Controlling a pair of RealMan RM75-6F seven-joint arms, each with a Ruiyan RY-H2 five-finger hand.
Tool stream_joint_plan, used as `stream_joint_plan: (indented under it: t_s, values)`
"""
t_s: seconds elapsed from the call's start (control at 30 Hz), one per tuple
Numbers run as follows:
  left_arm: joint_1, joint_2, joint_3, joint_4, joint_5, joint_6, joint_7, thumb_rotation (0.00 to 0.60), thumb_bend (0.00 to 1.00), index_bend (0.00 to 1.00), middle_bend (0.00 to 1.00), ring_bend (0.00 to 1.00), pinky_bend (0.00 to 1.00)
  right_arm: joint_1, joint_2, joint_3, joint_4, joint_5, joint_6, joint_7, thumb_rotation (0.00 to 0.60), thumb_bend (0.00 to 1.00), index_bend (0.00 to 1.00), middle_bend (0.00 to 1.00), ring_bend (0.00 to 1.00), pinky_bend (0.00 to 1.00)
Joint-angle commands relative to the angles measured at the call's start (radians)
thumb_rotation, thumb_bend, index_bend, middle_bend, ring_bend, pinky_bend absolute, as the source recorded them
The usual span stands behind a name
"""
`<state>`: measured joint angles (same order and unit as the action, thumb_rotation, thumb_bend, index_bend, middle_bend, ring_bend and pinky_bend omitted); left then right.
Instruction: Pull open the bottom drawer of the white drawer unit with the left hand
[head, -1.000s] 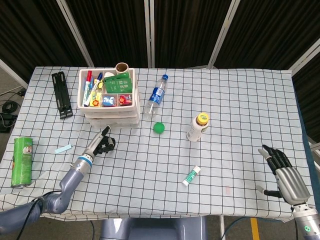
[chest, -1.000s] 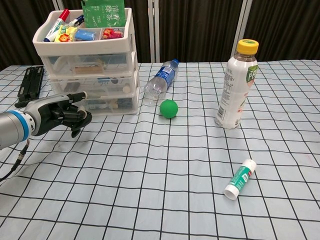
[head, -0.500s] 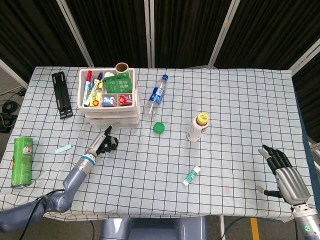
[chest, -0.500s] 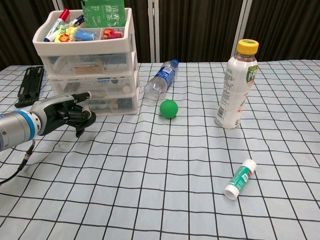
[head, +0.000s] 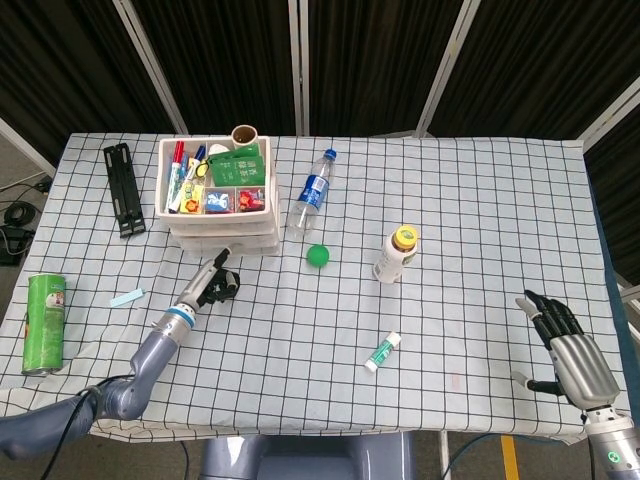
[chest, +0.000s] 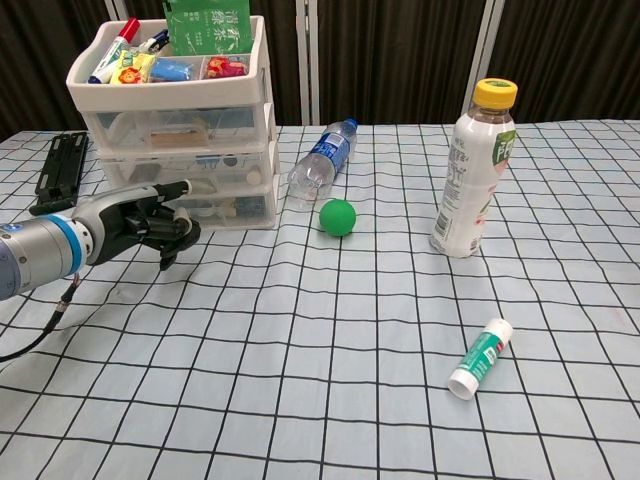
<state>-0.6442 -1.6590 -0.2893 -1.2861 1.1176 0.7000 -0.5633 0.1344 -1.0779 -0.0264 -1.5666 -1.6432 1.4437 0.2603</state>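
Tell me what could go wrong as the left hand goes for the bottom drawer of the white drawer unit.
The left hand is right at the bottom drawer, fingers curled, with no firm hold showing; it could slip off. The drawer unit looks light and carries a loaded top tray, so a pull might drag or tip the whole stack. The lying water bottle sits close beside the unit and might roll if bumped.

White drawer unit (chest: 175, 130), black-grid white tablecloth (chest: 330, 330), green ball (chest: 338, 217), yellow-capped bottle (chest: 472, 170), green can (head: 44, 324).
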Motion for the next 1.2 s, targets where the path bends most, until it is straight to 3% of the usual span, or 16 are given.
stream_joint_plan:
  t_s: [0.03,0.47,0.83,1.2]
  values:
    - [-0.006,-0.003,-0.001,0.001,-0.003,-0.006,0.005,0.600,0.80,0.07,0.74,0.77,0.70,0.000,-0.001,0.000,0.000,0.000,-0.001,-0.002,0.600,0.02,0.00,0.00,0.00,0.00]
    - [-0.024,-0.012,0.004,0.012,-0.006,-0.025,0.027,0.600,0.80,0.11,0.74,0.77,0.70,0.002,-0.004,0.001,0.001,0.005,-0.008,-0.008,0.600,0.02,0.00,0.00,0.00,0.00]
    - [-0.006,-0.006,0.027,-0.012,0.039,0.005,0.018,0.600,0.83,0.35,0.74,0.77,0.70,0.001,-0.004,-0.001,0.000,0.002,-0.005,-0.011,0.600,0.02,0.00,0.00,0.00,0.00]
    - [0.068,0.068,0.095,-0.103,0.178,0.119,-0.035,0.600,0.82,0.39,0.74,0.77,0.70,-0.001,-0.002,-0.001,-0.003,-0.002,0.001,-0.009,0.600,0.02,0.00,0.00,0.00,0.00]
